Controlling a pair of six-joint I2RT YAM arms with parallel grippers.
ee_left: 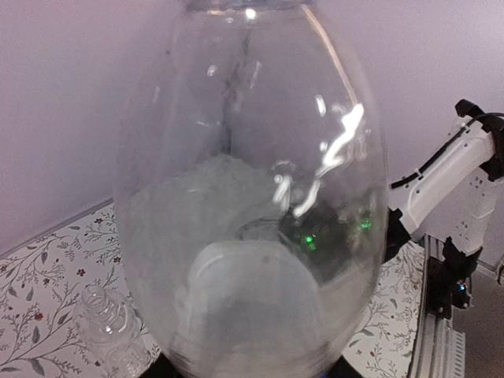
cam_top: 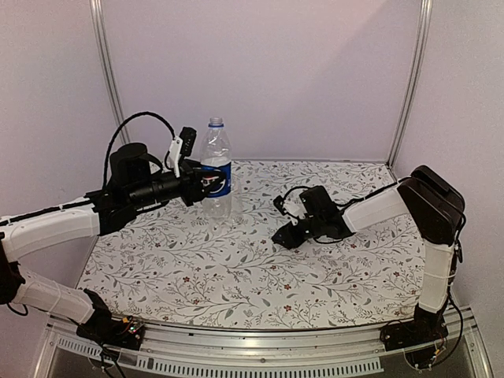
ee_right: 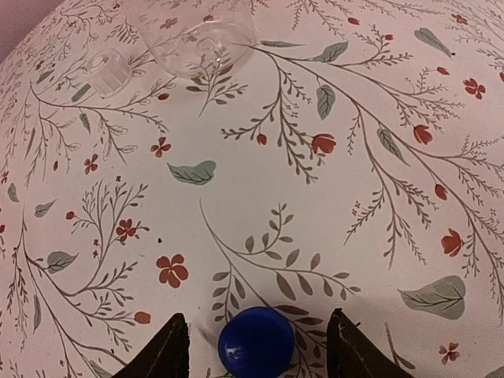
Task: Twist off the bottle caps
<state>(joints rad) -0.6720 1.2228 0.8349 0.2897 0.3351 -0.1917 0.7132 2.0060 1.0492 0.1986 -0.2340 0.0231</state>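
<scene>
The Pepsi bottle (cam_top: pixel 216 157) is held upright in the air above the back left of the floral cloth, its neck without any blue cap. My left gripper (cam_top: pixel 203 185) is shut on its label band, and the bottle's clear body (ee_left: pixel 252 197) fills the left wrist view. A bright blue cap (ee_right: pixel 256 344) lies flat on the cloth between the fingers (ee_right: pixel 169 350) of my right gripper (ee_right: pixel 256 346), which is open with a gap on each side. That gripper (cam_top: pixel 287 235) is low over the middle of the table. A clear cap (ee_right: pixel 109 69) lies farther off. The plain bottle (ee_left: pixel 106 319) shows beside the held one.
A clear bottle's rounded end (ee_right: pixel 201 35) sits at the top edge of the right wrist view, next to the clear cap. Pale walls and two metal posts (cam_top: pixel 106 71) close the back. A metal rail (cam_top: pixel 260 346) runs along the near edge.
</scene>
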